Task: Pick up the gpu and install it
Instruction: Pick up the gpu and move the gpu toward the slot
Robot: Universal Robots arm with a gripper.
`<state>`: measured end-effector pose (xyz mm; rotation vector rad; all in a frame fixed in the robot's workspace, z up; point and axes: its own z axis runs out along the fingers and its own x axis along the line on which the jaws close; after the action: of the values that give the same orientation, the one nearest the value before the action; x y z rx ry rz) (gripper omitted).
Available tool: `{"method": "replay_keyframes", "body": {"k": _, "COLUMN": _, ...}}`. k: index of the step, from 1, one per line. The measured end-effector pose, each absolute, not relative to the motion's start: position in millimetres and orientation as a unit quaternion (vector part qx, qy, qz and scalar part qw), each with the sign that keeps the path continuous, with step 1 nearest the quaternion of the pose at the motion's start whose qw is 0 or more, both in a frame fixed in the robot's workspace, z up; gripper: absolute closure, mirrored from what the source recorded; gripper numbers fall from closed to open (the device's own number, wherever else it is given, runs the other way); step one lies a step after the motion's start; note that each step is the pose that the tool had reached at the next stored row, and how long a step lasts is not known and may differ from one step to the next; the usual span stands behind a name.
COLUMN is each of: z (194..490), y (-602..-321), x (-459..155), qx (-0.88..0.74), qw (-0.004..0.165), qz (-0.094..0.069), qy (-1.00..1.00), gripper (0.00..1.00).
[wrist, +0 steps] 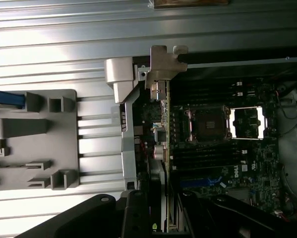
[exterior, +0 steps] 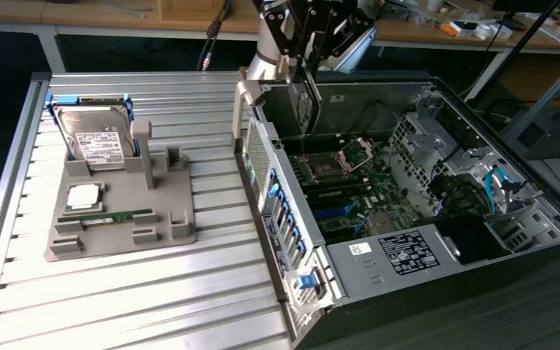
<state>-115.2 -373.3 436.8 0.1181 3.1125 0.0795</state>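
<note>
Install step in hand. Grips gpu (exterior: 305,109) upright in gripper (exterior: 302,62), jaws partly closed on card's upper edge. Hangs card over open computer case (exterior: 282,219), close to rear wall, above motherboard (exterior: 343,182), silver bracket (wrist: 164,62) by case rim; apparently not yet seated. Sits well apart from grey parts tray (exterior: 163,237) with hard drive (exterior: 100,142), on exterior view's left. Calls, by judgement, for card edge squared over expansion slot, bracket clear of case wall, straight careful descent.
</note>
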Motion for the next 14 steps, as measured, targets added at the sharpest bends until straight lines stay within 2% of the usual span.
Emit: {"method": "replay_keyframes", "body": {"k": 14, "z": 436.5, "y": -373.3, "x": -109.4, "qx": 0.038, "qw": 0.013, "qz": 0.025, "qy": 0.999, "gripper": 0.73}}
